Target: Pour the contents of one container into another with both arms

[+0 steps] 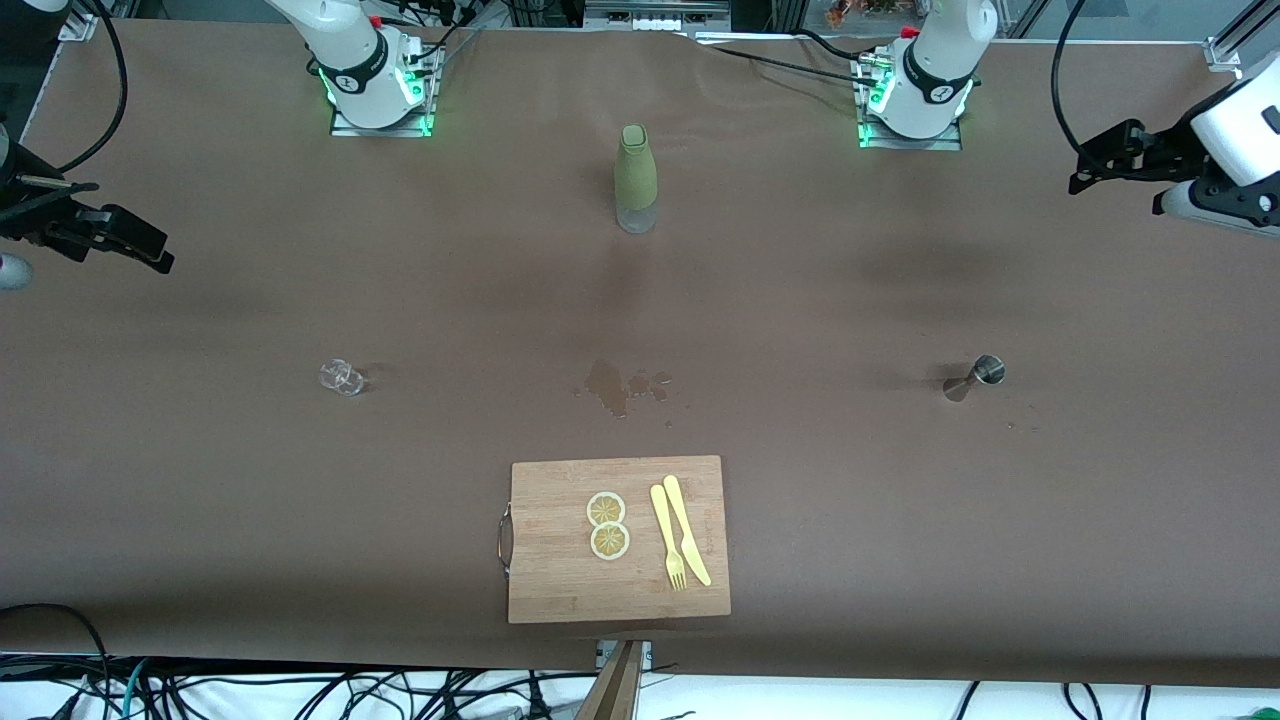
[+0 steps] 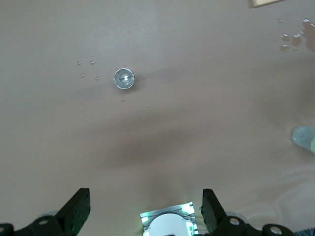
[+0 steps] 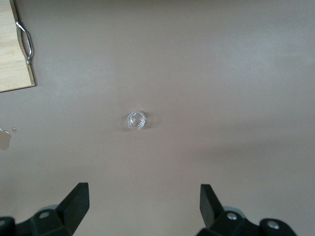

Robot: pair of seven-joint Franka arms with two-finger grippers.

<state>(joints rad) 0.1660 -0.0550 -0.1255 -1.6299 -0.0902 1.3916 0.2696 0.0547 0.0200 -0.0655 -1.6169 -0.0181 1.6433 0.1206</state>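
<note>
A small metal jigger (image 1: pixel 975 378) (image 2: pixel 124 78) stands upright toward the left arm's end of the table. A little clear glass (image 1: pixel 342 377) (image 3: pixel 136 120) stands toward the right arm's end. A green-sleeved bottle (image 1: pixel 635 180) (image 2: pixel 305 137) stands upright between the two arm bases. My left gripper (image 1: pixel 1085 172) (image 2: pixel 145 196) hangs open and empty high over its end of the table, well apart from the jigger. My right gripper (image 1: pixel 150 250) (image 3: pixel 144 194) hangs open and empty high over the other end, apart from the glass.
A wooden cutting board (image 1: pixel 560 580) (image 3: pixel 12 49) with a metal handle lies near the front edge and carries two lemon slices (image 1: pixel 607 525), a yellow fork (image 1: pixel 668 540) and a yellow knife (image 1: pixel 688 530). A wet spill (image 1: pixel 620 385) marks the mid-table, with droplets around the jigger.
</note>
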